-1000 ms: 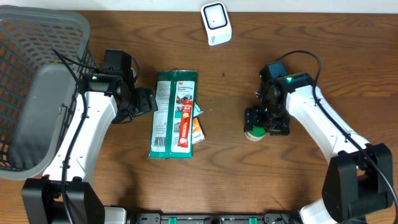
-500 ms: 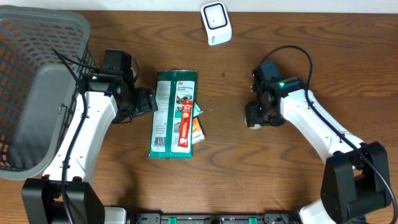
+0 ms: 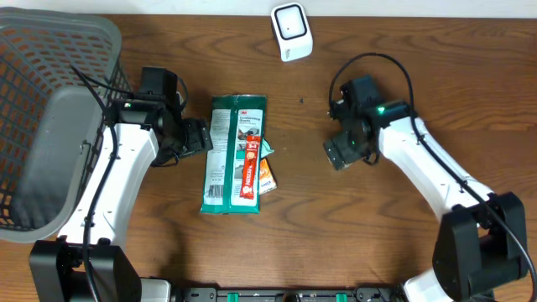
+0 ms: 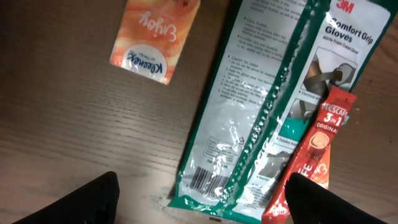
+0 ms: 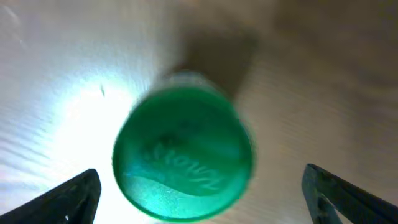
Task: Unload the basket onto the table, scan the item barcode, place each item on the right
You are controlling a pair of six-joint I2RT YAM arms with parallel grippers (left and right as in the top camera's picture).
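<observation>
Overhead light: the wooden table (image 3: 336,243) is lit evenly and softly from above.
Overhead shadows: only faint, soft shadows are seen beside the arms.
Overhead sharpness: everything is shown crisp and clear.
Left wrist light: the wood is kept dim and warm.
Left wrist glare: white shine is seen on the plastic of the glove pack (image 4: 249,112).
Right wrist light: a bright white patch is washed out on the left, and a dark shadow is cast at the top right.
Right wrist blur: the green lid (image 5: 183,155) is smeared and soft.

1. Green-lidded container (image 5: 183,162): upright and seen from above, its round lid with raised lettering fills the lower centre of the right wrist view, blurred.
2. White scanner (image 3: 291,32): a rounded box, slightly tilted, at the overhead view's top centre.
</observation>
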